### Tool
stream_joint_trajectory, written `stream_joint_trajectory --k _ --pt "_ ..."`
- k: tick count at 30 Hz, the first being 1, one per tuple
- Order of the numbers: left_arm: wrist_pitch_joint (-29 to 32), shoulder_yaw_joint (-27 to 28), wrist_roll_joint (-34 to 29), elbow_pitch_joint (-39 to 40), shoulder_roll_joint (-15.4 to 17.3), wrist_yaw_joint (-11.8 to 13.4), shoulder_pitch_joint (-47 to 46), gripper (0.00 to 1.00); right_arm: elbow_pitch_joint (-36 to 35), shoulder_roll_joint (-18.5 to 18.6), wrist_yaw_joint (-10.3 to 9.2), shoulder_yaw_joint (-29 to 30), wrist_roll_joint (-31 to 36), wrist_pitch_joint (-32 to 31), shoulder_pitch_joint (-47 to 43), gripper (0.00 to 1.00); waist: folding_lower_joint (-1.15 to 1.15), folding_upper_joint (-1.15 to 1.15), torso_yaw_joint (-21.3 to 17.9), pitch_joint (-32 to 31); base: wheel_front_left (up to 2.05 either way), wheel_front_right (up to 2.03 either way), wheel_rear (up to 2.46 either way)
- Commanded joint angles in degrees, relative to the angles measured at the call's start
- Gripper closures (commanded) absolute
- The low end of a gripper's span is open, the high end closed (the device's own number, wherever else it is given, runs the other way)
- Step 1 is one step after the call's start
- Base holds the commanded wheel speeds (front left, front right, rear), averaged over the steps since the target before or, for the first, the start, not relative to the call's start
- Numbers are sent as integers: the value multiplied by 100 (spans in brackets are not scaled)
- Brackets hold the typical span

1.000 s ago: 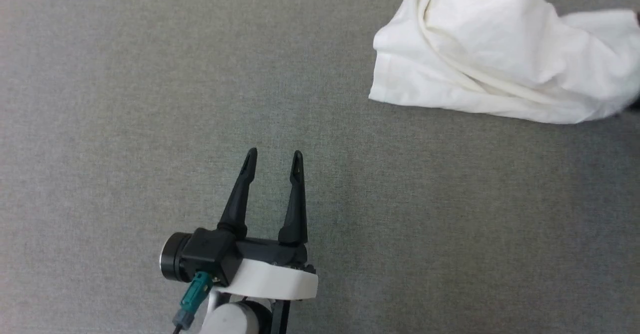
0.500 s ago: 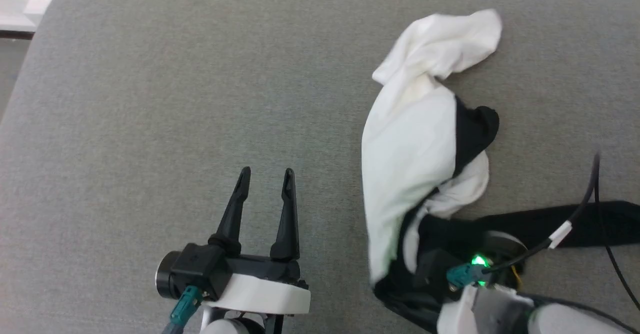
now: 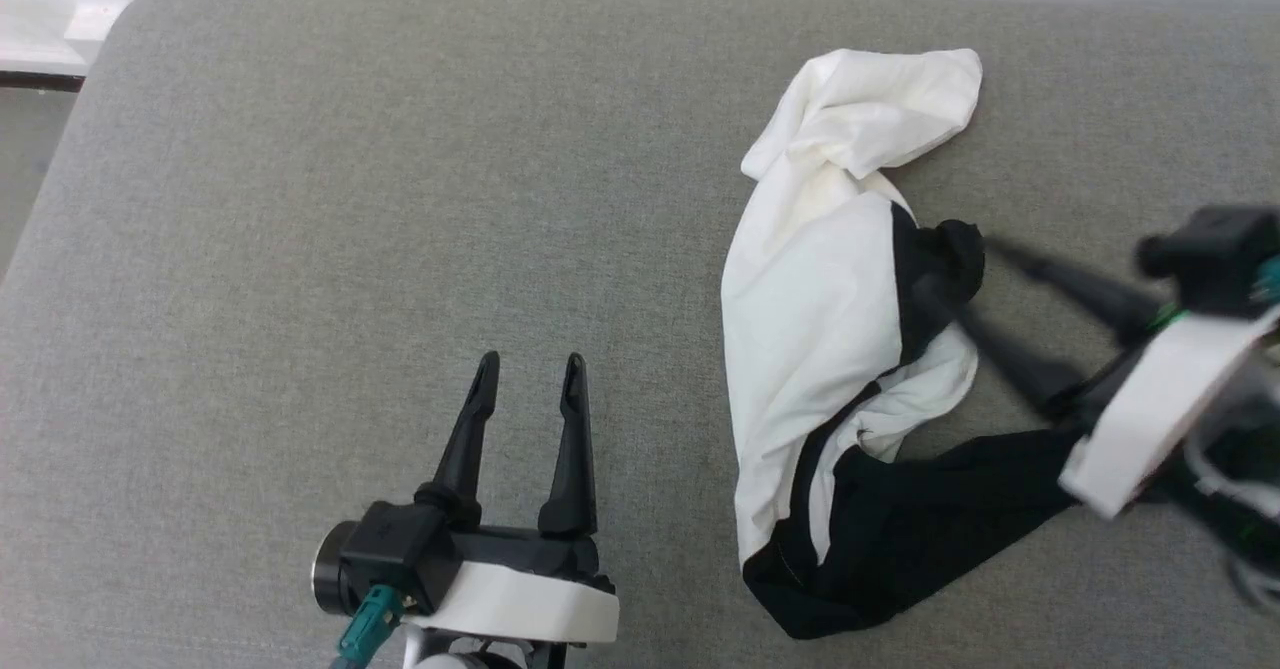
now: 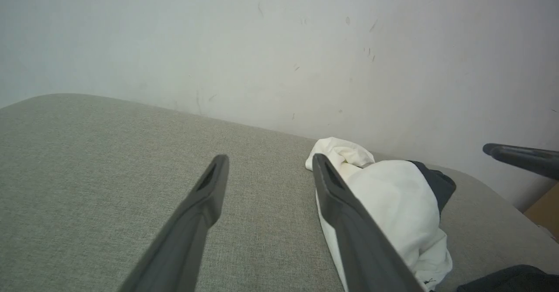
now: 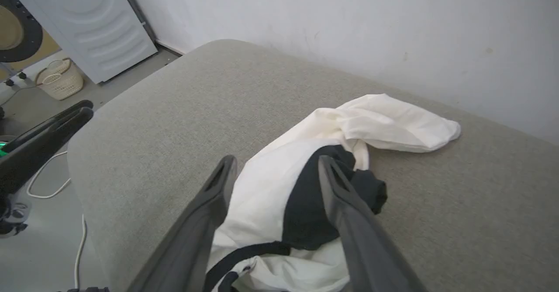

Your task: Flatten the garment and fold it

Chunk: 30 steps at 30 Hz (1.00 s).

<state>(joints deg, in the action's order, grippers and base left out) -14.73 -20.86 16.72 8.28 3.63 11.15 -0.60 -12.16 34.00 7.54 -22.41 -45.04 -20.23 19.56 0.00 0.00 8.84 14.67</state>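
The garment (image 3: 810, 309) lies crumpled on the grey padded table (image 3: 300, 199), right of centre. Its body is white, with a black bunch at mid-right and a black sleeve (image 3: 930, 529) trailing to the lower right. My right gripper (image 3: 958, 269) reaches in from the right, blurred and open, its tips over the black bunch. In the right wrist view this gripper (image 5: 276, 161) has the garment (image 5: 279, 187) lying below its spread fingers. My left gripper (image 3: 530, 361) stands open and empty over bare table to the garment's left. From the left wrist, that gripper (image 4: 269, 160) sees the garment (image 4: 393, 196) beyond its right finger.
A pale wall (image 4: 279, 43) runs along the table's far edge. The table's rounded corner (image 3: 130, 9) is at the upper left. On the floor beyond it stand a washing machine (image 5: 87, 21) and a wicker basket (image 5: 59, 78), with a white cable (image 5: 48, 187) nearby.
The head camera has shifted. My right gripper has opened, let go of the garment's black part, and swung up to the right. The left gripper has held still.
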Motion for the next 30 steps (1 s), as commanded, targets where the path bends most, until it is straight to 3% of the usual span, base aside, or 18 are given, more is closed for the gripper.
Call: stream_joint_trajectory --k 1,5,8,17,18,20,21,30 --pt "-27 -15 22 -11 -14 -25 12 0 57 -59 -5 322 192 -67 5 0 0 0 10 7 0 0 0" --pt "-27 -55 16 -8 -23 -57 -25 0 444 -228 -5 968 675 -468 4 0 0 0 91 87 0 0 0" --pt "-27 -100 4 -11 -33 -63 -58 0 777 -281 -5 1129 987 -768 53 0 0 0 180 199 0 0 0" --pt "-27 -223 -21 -19 -58 -36 -190 0 1070 -347 -5 681 745 -1138 385 0 0 0 419 459 0 0 0" --pt "-27 -225 -19 -27 -60 -33 -189 0 1106 -338 -5 634 715 -1170 414 36 0 0 432 456 0 0 0" --pt "-27 -234 -13 -52 -62 -33 -185 0 1179 -323 -5 552 682 -1198 462 85 0 0 461 431 0 0 0" --pt "-27 -237 -7 -65 -63 -34 -184 0 1207 -310 -5 519 676 -1187 484 100 0 0 477 411 0 0 0" --pt "-27 -223 57 -125 -70 -65 -173 0 1000 -164 -5 406 940 -625 1135 100 0 0 589 193 0 0 0"
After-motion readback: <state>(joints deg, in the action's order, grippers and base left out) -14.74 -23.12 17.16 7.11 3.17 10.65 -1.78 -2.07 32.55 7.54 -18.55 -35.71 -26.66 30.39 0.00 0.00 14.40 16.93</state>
